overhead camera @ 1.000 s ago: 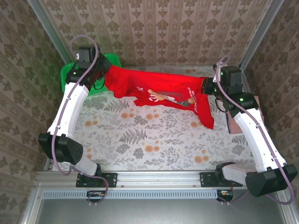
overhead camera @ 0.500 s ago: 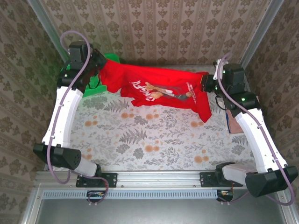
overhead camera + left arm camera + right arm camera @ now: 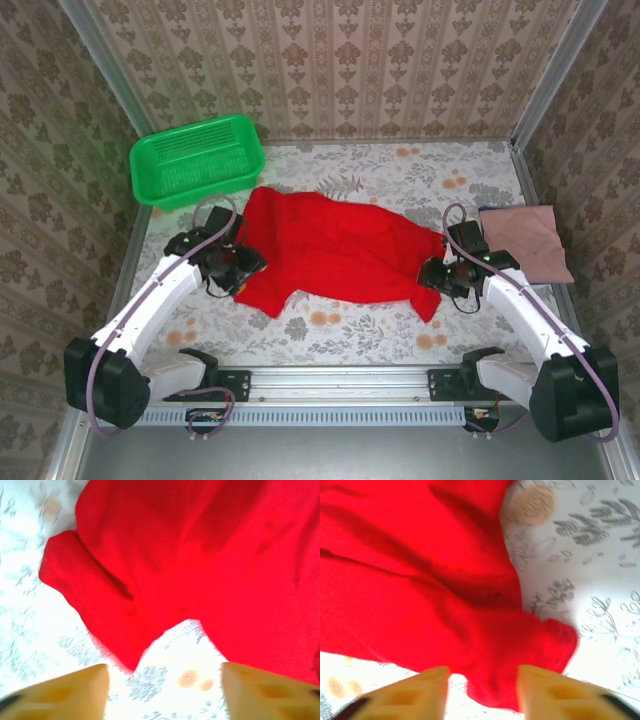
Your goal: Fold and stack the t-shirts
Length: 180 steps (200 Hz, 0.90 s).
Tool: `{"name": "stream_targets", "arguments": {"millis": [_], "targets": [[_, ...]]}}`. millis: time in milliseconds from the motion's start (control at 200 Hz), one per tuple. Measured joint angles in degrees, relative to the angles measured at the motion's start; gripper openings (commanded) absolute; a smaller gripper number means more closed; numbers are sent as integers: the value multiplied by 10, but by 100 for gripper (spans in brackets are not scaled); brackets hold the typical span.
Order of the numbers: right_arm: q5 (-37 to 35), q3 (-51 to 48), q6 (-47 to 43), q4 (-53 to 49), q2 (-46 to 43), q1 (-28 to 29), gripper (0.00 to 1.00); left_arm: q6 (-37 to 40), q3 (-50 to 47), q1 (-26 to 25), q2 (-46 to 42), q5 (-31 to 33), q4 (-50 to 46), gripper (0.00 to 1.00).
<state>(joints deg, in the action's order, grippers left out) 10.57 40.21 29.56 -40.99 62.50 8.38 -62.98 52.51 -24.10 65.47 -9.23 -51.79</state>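
Observation:
The bright red t-shirt (image 3: 335, 245) lies spread on the table's middle, plain side up, its print hidden. My left gripper (image 3: 250, 265) sits at the shirt's left sleeve, open, with bare tablecloth between its yellow fingers (image 3: 60, 692); the red t-shirt (image 3: 200, 555) lies just beyond them. My right gripper (image 3: 432, 275) is at the shirt's right corner, open, with a fold of the red t-shirt (image 3: 420, 580) lying loose past its fingers (image 3: 550, 692). The dusty pink t-shirt (image 3: 525, 240) lies folded at the right edge.
A green mesh basket (image 3: 197, 160) stands at the back left corner. The floral tablecloth (image 3: 400, 170) runs bare behind the shirt and along the front (image 3: 340, 335). Patterned walls close in on three sides.
Both arms swung down from the back of the table toward the front. The red shirt, held stretched in the air before, now lies flat and both grippers have let go.

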Motion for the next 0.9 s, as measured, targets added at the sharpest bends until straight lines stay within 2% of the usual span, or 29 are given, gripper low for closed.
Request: {"name": "stream_targets", "arguments": {"millis": [135,180,385,455,575,670,900], "targets": [[-9,0,8,-3,1,-8,83,-2,0,16,-44,3,-3,100],[-11,0,9,-5,1,-9,83,0,0,30,-56,6,-1,97],[-11,0,14,-5,1,-11,83,52,-73,104,-58,3,91,60],[-11,0,13,-5,2,-11,83,89,-87,134,-28,-3,121,52],[-11,0,13,-4,8,-14,82,172,-70,166,50,-14,148,48],[-11,0,13,-4,9,-15,82,226,-54,183,110,-29,169,38],[-11,0,13,2,10,-21,82,282,-46,212,218,-66,195,36]]}}
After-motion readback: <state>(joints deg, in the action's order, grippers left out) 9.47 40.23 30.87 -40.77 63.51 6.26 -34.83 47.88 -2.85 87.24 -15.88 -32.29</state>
